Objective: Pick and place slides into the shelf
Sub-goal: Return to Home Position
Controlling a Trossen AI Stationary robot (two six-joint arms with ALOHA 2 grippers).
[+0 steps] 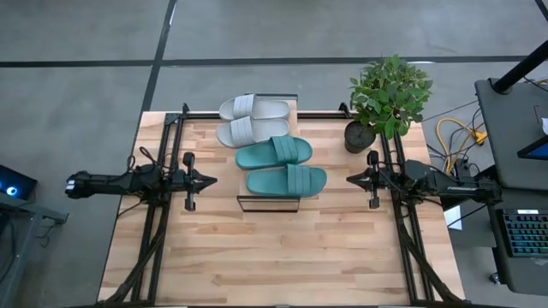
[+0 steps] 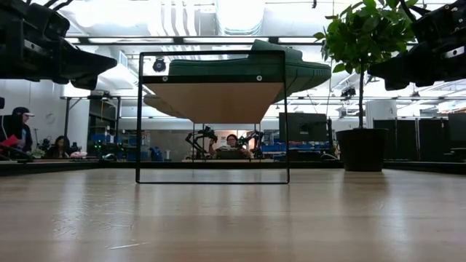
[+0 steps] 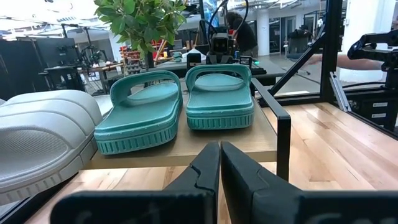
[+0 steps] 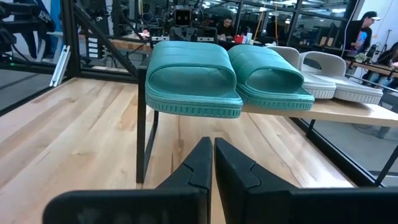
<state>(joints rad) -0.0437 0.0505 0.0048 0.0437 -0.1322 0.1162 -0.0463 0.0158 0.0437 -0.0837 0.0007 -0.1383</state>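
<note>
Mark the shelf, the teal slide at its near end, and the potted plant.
shelf (image 2: 211,102): low view, underside of its wood plank.
end teal slide (image 1: 287,180): high view, middle of its upper.
potted plant (image 1: 390,90): high view, its leaves.

Your high view looks straight down on the whole table (image 1: 282,257), with the left arm (image 1: 128,182) and right arm (image 1: 437,182) at either side. Your low view sits at table-top height, facing level through the shelf (image 2: 218,102) into the room behind. Each wrist view looks forward over its own jaws, low and near the shelf, from opposite sides. All four views share the shelf and the teal slides (image 3: 219,93). The wrist views and the high view also share the pale slides (image 4: 323,71).
</note>
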